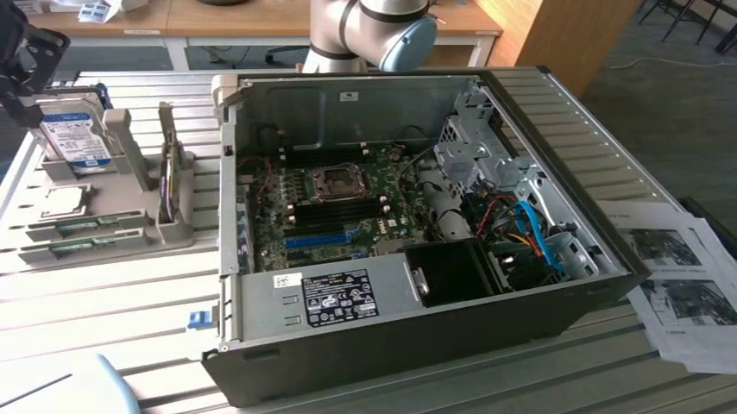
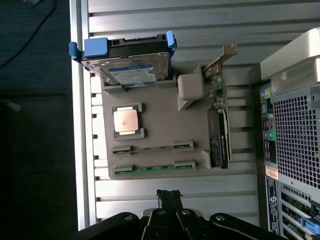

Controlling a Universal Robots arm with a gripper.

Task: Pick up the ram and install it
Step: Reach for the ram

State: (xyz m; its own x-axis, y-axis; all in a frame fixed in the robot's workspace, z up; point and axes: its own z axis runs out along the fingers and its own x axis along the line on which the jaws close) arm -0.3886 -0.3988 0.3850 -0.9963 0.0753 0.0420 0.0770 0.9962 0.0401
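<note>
Two long, thin green ram sticks (image 1: 83, 226) (image 2: 152, 148) sit side by side in a gray tray (image 1: 121, 203), on the exterior view's left.

I saw an open black metal computer case (image 1: 461, 345) mid-tabletop (image 1: 116, 293). Near one edge, a grey plastic holder tray (image 2: 165, 125) carried a blue-framed hard drive (image 2: 132, 72) and a square silvery processor (image 2: 125, 120).

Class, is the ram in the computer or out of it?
Out: both ram sticks lie in the gray tray beside the computer.
</note>
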